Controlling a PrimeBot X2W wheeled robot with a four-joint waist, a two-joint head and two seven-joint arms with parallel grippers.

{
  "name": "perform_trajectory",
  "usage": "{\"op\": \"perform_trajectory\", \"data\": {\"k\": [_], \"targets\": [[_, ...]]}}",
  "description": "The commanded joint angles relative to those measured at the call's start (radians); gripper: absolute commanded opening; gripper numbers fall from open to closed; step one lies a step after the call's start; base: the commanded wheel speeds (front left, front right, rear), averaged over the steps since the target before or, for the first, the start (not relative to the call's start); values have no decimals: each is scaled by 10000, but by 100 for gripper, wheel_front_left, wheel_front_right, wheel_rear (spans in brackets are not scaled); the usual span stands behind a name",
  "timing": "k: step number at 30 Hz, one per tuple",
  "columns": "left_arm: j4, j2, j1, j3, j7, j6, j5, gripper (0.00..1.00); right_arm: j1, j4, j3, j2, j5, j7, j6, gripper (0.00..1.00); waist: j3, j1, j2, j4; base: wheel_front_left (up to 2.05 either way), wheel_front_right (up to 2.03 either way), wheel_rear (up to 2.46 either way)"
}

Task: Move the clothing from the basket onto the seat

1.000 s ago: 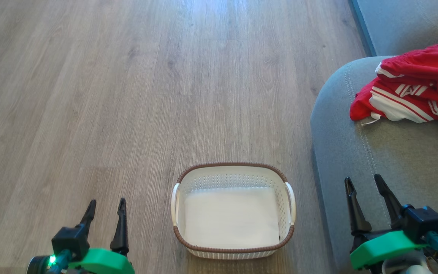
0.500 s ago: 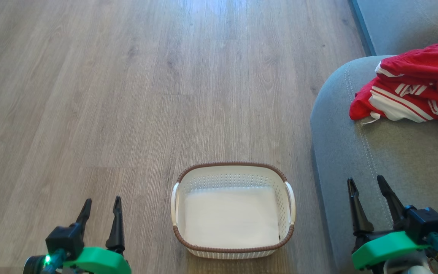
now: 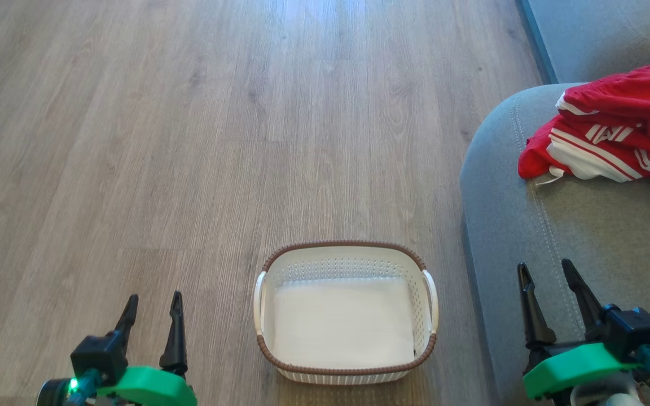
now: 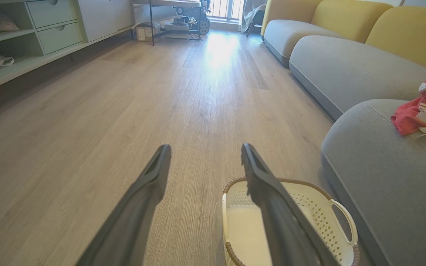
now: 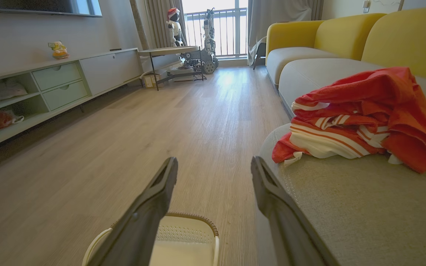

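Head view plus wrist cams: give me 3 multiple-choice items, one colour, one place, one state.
1. The basket has a rim that is: A) brown B) green C) yellow
2. The red clothing lies: A) in the basket B) draped over its rim C) on the grey seat
3. The left gripper and right gripper are: A) both open, holding nothing B) both shut C) right one shut on clothing

Answers:
1 A, a brown woven-look band tops the white perforated wall.
2 C, the pile sits on the cushion, and the basket holds just a white sheet.
3 A, each pair of fingers stands apart with nothing between.
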State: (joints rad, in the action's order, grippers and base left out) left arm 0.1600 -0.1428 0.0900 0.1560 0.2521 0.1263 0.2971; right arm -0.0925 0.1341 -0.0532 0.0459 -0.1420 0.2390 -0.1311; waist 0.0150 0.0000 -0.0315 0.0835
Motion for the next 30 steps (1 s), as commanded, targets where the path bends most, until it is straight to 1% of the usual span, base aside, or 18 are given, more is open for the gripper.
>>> {"op": "perform_trajectory", "data": {"k": [1, 10, 11, 14, 20, 25, 30], "targets": [[-275, -13, -246, -447, 97, -9, -82, 100, 433, -282, 205, 43, -31, 105, 4, 100, -1, 0, 0, 2, 0, 0, 0], [-259, 37, -265, -511, 97, -61, -169, 100, 449, -291, 151, 43, -24, 120, 4, 100, -38, 0, 0, 21, 0, 0, 0], [39, 69, -1, -124, -3, -18, -91, 0, 4, 4, -40, -4, -5, 2, 0, 0, -38, 0, 0, 21, 0, 0, 0], [513, 135, 40, -99, -99, -26, 33, 0, -28, 512, -37, -24, -136, -61, 0, 0, -42, 0, 1, 13, 0, 0, 0], [503, 173, -82, -241, -284, -97, 665, 0, 112, 580, -84, -21, -841, -249, 0, 0, -43, 0, 14, -28, 0, 0, 0], [458, 205, -155, -343, -423, -145, 1195, 0, 203, 612, -98, -18, -1429, -380, 0, 0, -71, 0, 2, -63, 0, 0, 0], [426, 237, -234, -444, -561, -209, 1725, 0, 298, 641, -116, -16, -2017, -513, 1, 0, -91, 0, 0, -98, 0, 0, 0]]}}
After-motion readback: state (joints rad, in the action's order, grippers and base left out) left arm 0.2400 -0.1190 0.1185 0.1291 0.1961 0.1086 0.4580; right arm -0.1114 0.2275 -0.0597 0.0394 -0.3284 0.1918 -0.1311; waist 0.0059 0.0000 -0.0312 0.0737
